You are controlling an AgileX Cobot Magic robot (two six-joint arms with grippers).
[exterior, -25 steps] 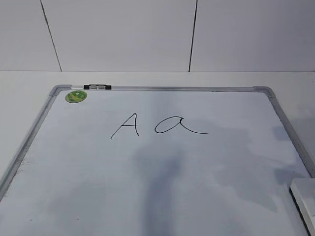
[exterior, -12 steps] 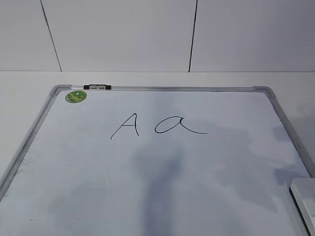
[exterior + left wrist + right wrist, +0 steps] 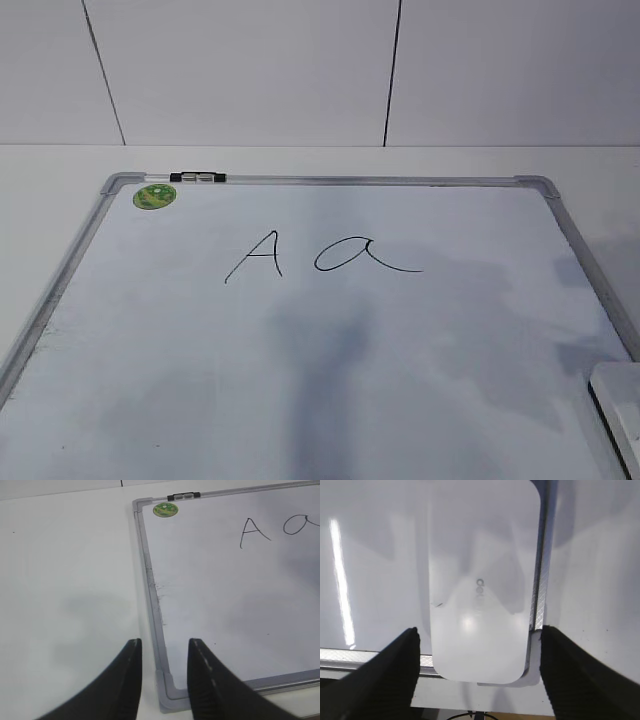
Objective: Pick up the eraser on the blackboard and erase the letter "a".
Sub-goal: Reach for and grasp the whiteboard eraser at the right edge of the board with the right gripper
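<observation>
The blackboard (image 3: 330, 350) is a white board with a silver frame, lying flat. The cursive letter "a" (image 3: 362, 257) sits right of a capital "A" (image 3: 254, 256); the "a" also shows partly at the edge of the left wrist view (image 3: 302, 525). The white eraser (image 3: 481, 577) lies at the board's near right corner and shows at the exterior view's right edge (image 3: 620, 405). My right gripper (image 3: 477, 652) is open, its fingers on either side of the eraser's near end, above it. My left gripper (image 3: 164, 650) is open and empty over the board's near left corner.
A green round sticker (image 3: 154, 196) and a small clip (image 3: 198, 178) sit at the board's far left corner. The white table (image 3: 65, 590) extends left of the board, with a panelled wall (image 3: 300, 70) behind.
</observation>
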